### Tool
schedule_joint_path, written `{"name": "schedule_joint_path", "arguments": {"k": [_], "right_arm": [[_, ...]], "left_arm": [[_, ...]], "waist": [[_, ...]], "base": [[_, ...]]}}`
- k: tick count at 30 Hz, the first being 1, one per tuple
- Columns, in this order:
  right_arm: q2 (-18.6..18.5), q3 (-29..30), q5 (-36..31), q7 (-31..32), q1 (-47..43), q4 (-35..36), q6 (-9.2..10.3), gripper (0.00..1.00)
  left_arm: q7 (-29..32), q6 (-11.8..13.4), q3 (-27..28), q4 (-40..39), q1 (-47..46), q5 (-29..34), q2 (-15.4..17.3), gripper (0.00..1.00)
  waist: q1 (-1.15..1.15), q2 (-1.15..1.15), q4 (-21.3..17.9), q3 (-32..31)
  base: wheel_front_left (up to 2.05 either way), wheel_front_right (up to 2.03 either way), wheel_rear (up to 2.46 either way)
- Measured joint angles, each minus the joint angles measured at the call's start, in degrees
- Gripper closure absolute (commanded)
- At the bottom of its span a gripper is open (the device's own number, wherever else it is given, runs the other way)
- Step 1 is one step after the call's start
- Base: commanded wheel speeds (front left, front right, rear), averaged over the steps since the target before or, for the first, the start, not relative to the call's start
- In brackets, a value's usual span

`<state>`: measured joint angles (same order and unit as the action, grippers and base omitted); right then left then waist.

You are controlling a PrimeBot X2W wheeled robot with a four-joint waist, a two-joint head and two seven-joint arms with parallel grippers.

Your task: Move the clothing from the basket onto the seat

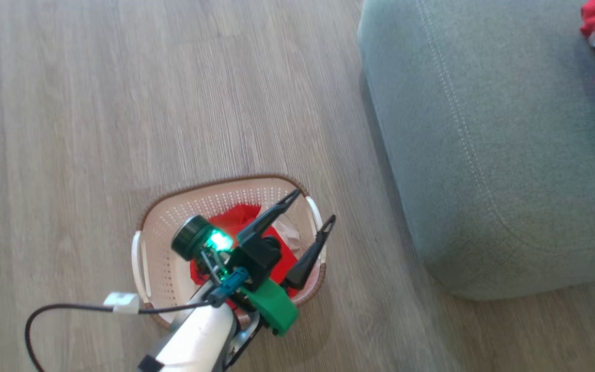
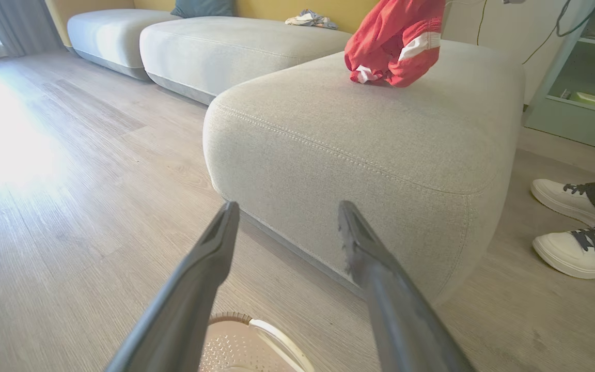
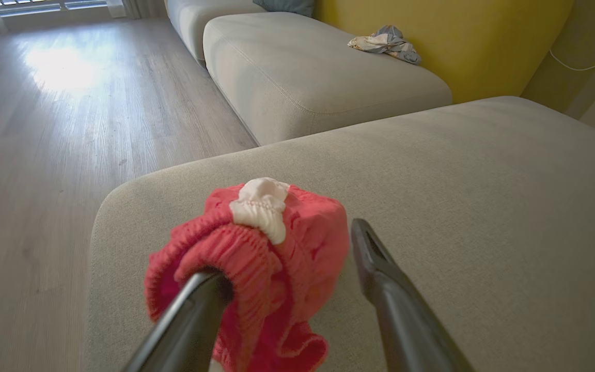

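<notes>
Left jaws hung spread over red fabric clothing [image 1: 240, 217] in the cream perforated plastic basket [image 1: 166, 232], lower centre. Right jaws, also spread, had one red garment [image 3: 282, 243] snagged above the grey-green cushion seat [image 1: 483, 155]; tilting should shed it.

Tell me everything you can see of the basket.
The basket is small and rectangular, seemingly cream plastic, with perforated walls, a brown woven-look rim and white side handles. It stands upright on the wooden floor, near the seat but apart from it. Red clothing lies inside. The open left hand hovers over it.
</notes>
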<state>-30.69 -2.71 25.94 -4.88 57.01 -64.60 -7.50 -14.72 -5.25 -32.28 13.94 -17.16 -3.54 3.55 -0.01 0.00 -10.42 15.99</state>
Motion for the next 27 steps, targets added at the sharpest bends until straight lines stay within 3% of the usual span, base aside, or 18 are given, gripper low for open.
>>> {"name": "schedule_joint_path", "arguments": {"k": [5, 8, 14, 27], "right_arm": [[-2.22, -1.57, 0.86, 2.52, -1.57, -0.3, 0.0, 0.0], [-3.78, -2.96, 0.6, 7.56, -1.71, -3.42, 0.0, 0.0], [-3.0, -5.01, 2.01, 16.36, -2.69, -5.63, 0.0, 0.0], [-2.03, -10.56, 15.66, 21.56, -10.51, 11.98, 0.0, 0.0]], "left_arm": [[0.0, 0.4, 1.1, -0.27, 1.26, 0.0, -0.05, 0.0], [0.0, 0.38, 1.26, -0.63, 1.53, 0.0, -0.15, 0.0], [0.0, 0.38, 1.26, -0.79, 1.91, -0.05, -0.21, 0.0], [0.0, 0.99, 1.71, -1.11, 4.24, -1.27, -0.27, 0.0]], "waist": [[0.0, 0.0, 0.43, -1.92], [0.0, 0.0, 0.69, -2.08], [0.0, 0.0, 1.41, -2.38], [0.0, 0.0, 2.04, -6.42]], "base": [[0.0, 0.0, 0.0], [0.0, 0.0, 0.0], [0.0, 0.0, 0.0], [0.0, 0.0, 0.0]]}}
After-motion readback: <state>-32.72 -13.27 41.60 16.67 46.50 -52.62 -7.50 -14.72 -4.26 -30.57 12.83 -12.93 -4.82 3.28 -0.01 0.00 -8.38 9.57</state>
